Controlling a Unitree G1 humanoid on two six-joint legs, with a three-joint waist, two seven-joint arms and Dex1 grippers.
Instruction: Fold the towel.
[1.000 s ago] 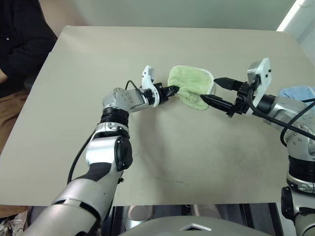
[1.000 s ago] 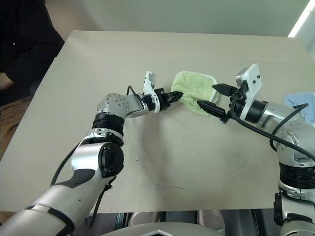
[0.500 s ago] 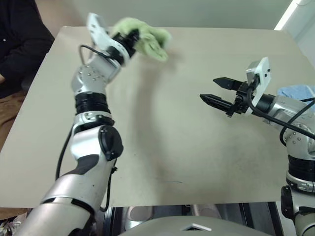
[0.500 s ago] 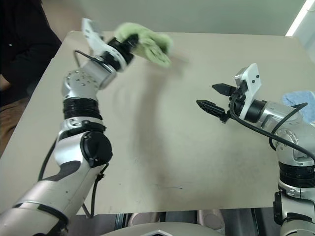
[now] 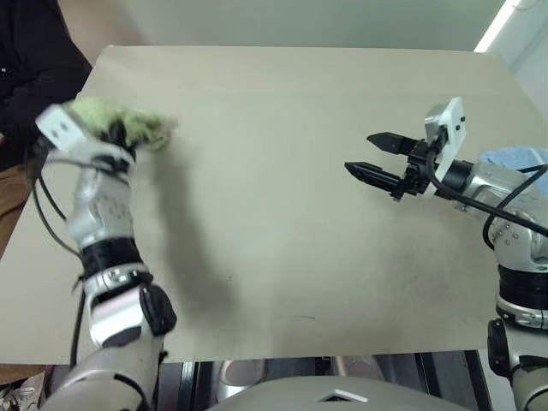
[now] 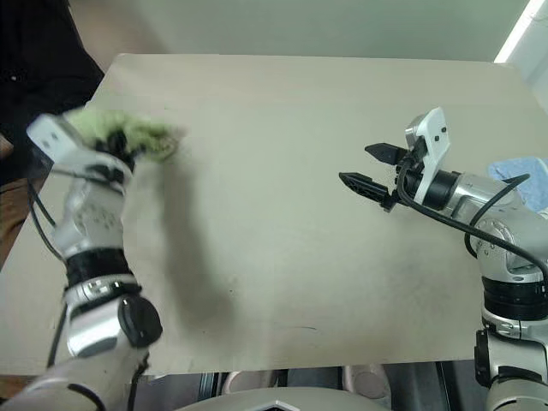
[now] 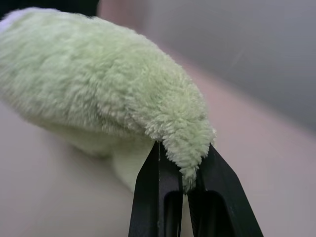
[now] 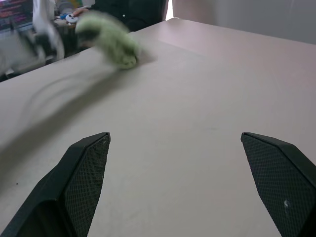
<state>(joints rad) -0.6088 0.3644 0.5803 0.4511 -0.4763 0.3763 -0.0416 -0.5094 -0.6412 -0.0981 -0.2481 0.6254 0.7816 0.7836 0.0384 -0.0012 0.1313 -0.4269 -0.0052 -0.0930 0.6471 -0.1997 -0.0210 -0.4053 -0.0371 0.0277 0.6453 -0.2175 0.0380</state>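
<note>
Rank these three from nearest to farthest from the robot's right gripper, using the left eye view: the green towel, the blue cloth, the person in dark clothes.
1. The blue cloth, just behind the right gripper, at the table's right edge.
2. The green towel, across the table, pinched in the left gripper.
3. The person in dark clothes, beyond the table's far left corner.

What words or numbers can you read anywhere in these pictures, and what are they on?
None: there is nothing to read.
The green towel, held in the left pincer, shows only plain fluffy cloth.
The tan table carries no print.
The right pincer and its white bracket show no label.
The blue cloth at the table's right edge is plain too.
</note>
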